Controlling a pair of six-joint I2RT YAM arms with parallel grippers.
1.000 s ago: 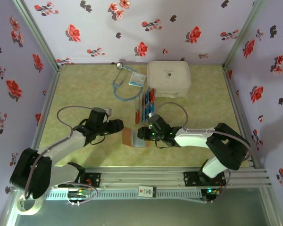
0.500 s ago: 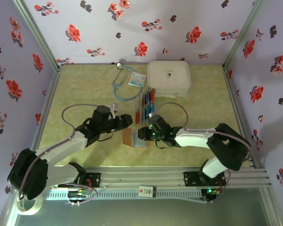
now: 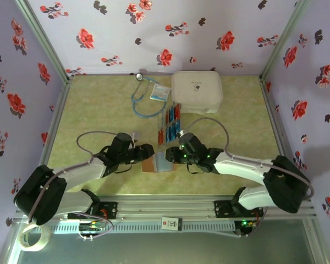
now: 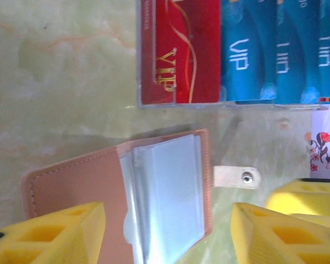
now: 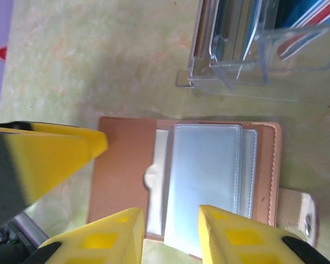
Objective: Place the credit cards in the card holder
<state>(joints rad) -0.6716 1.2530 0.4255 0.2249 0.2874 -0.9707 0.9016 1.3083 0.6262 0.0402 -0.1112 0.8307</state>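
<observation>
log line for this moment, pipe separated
card holder: open flat, sleeves look empty | credit cards: in clear tray | left fingers: open above holder | right fingers: open over sleeves, nothing held

Floral lilac walls (image 3: 154, 33) enclose a yellow-green marbled tabletop (image 3: 99, 110).

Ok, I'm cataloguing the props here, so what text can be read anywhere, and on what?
"VIP": gold letters on the red card.
"VIP": white letters on the blue card next to it; the further blue cards repeat it, cut off.
White case: dark mark, too small to read.
Rail tag: unreadable.
</observation>
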